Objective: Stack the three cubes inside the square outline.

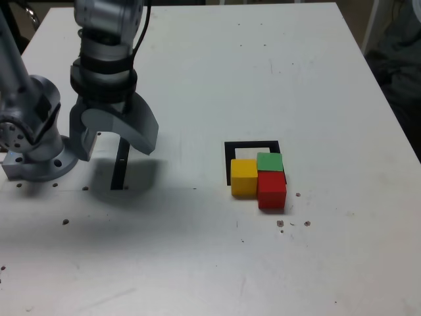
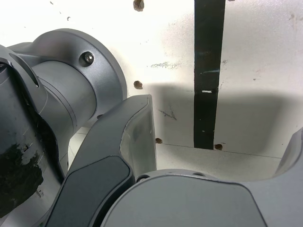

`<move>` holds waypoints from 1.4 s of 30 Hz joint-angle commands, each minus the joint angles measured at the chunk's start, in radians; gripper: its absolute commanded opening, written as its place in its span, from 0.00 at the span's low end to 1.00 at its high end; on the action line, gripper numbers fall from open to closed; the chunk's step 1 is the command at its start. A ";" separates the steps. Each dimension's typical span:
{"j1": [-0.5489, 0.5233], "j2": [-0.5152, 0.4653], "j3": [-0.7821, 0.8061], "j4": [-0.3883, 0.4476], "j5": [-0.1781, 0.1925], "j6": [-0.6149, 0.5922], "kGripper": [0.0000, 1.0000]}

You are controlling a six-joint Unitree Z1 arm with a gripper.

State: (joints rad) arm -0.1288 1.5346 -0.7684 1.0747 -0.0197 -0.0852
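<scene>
1. Gripper (image 1: 113, 146) sits at left of ext. view, near arm base (image 1: 36, 161), pointing down at the surface (image 1: 210, 66). Jaws spread wide, nothing between them.
2. Black strip (image 1: 120, 164) lies on the surface right under the gripper, running up-down in ext. view; its lower end shows below the jaws.
3. Wrist view: same strip (image 2: 208, 71) runs down from the frame's top edge, between the two grey jaws; one jaw big in lower centre, other just peeking in at right edge. Arm base fills left side. Small holes dot the surface by the strip.
4. Square outline (image 1: 252, 148) is right of centre in ext. view, well apart from the gripper. Its top & left black bars are plain to see; a bit of white centre shows at upper left inside.
5. Yellow cube (image 1: 244, 177) sits on the outline's lower left corner, partly over the bottom bar.
6. Green cube (image 1: 270, 162) is at the outline's right side; sits just behind red, at the same height as its neighbours.
7. Red cube (image 1: 272, 190) is just below green in frame, touching yellow's right side, hanging past the outline's lower right corner.
8. All 3 cubes are bunched together, touching or nearly so. None is in the wrist view.
9. Dark specks on the surface below red.
</scene>
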 commanded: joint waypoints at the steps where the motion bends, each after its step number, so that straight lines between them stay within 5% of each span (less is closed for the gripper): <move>1: 0.001 -0.005 0.000 -0.001 0.001 -0.002 0.99; 16: 0.001 0.023 -0.046 0.002 0.004 -0.005 0.99; 42: 0.067 0.276 -0.500 0.192 0.041 0.007 0.99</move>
State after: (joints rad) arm -0.0704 1.7870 -1.2472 1.2617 0.0190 -0.0846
